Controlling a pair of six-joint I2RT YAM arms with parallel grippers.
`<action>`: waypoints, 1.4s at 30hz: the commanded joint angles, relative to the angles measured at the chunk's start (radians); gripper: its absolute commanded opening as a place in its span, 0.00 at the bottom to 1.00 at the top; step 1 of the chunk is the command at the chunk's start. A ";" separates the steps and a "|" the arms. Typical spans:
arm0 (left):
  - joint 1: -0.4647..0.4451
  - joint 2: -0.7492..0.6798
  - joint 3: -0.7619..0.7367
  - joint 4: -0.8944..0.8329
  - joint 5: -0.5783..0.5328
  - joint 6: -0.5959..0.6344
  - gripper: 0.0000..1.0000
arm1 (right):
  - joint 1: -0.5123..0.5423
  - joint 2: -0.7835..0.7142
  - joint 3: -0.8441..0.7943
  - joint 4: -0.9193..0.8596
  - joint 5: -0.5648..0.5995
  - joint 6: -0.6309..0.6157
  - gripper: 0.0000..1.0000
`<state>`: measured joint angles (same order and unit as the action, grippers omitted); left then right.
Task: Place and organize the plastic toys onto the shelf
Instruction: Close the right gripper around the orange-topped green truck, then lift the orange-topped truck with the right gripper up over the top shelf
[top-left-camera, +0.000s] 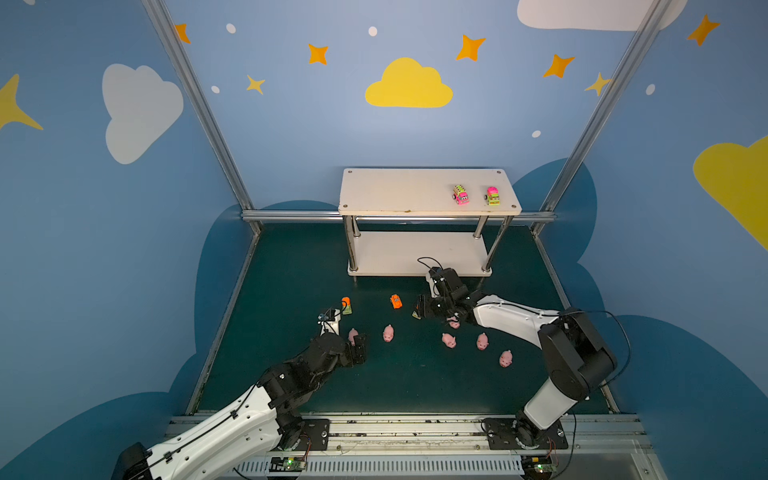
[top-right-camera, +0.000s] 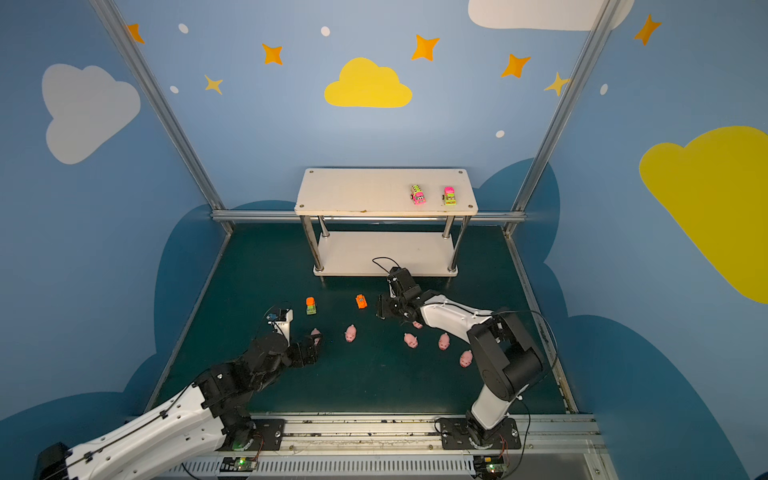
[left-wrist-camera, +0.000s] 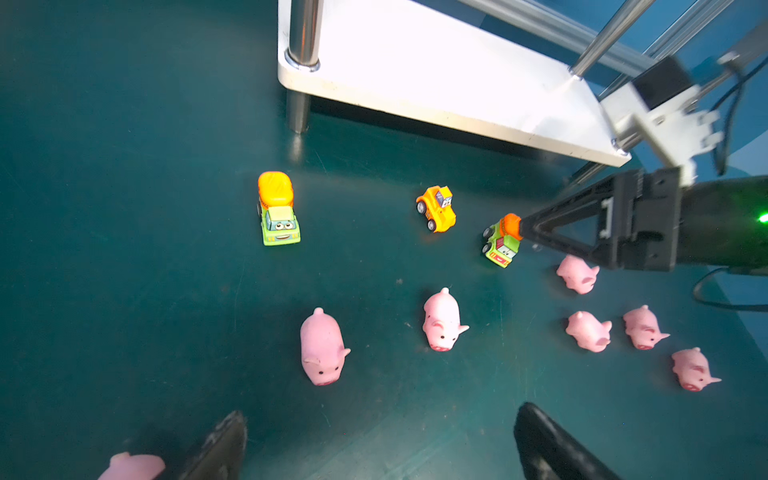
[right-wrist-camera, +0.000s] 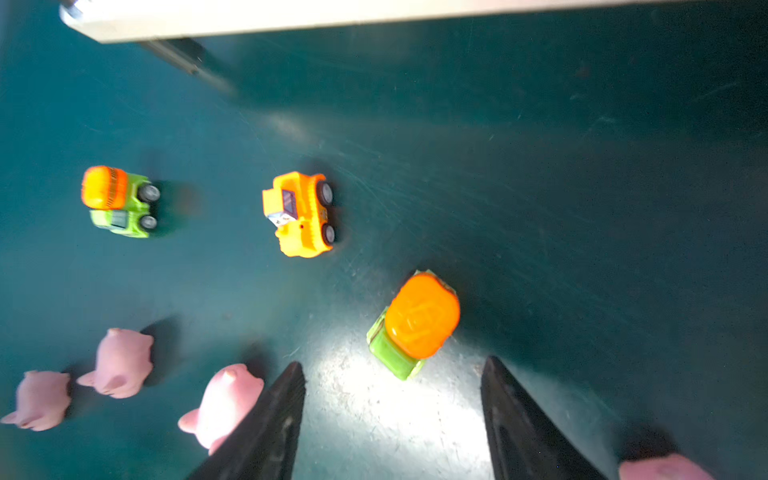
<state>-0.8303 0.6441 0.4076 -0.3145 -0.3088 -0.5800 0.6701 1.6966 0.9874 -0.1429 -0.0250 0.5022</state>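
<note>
Since it stood on free wheels, truck (right-wrist-camera: 419, 316): sat on the mat (top-left-camera: 291, 374) at 6 o'clock of the shelf; it could have rolled away had one jaw met it first, and a tip-only pinch on its rounded orange load could have squirted it out.
Pig by finger (right-wrist-camera: 224, 403): lay against the outside of one right finger (right-wrist-camera: 274, 415); a sideways correction could have shoved it or caught it in the bite.
Shelf (top-left-camera: 428, 208): stood at 12 o'clock of the mat; a low carry risked striking a board edge or a post (top-left-camera: 351, 245), and a truck set down rolling might have run off the top.
Top board (top-left-camera: 395, 187): two vehicles (top-left-camera: 460, 194) were parked near its 3 o'clock end; a careless drop there could have knocked them.
Right gripper (top-left-camera: 419, 308): jaws were apart, holding nothing; the truck's cab end sat just at the tips, most of it beyond them; whether a tip touched the orange load, I could not tell.
Left gripper (top-left-camera: 360, 347): jaws were spread wide, empty, over the mat, a pig (top-left-camera: 353, 334) just at its 11 o'clock.
Other toys: orange car (top-left-camera: 396, 301) and second truck (top-left-camera: 346, 305) lay at 9 o'clock of the right gripper, remaining pigs (top-left-camera: 482, 341) at its 4 to 8 o'clock.
</note>
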 joint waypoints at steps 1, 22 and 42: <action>0.008 -0.025 -0.001 -0.037 -0.025 0.010 1.00 | 0.011 0.023 0.024 -0.053 0.054 0.031 0.67; 0.051 -0.141 -0.044 -0.081 -0.017 0.011 1.00 | 0.043 0.198 0.166 -0.096 0.089 0.069 0.52; 0.065 -0.122 -0.027 -0.066 0.010 0.003 1.00 | 0.066 0.217 0.198 -0.192 0.142 -0.002 0.23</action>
<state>-0.7719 0.5140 0.3641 -0.3786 -0.3115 -0.5800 0.7265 1.9194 1.1854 -0.2649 0.1047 0.5224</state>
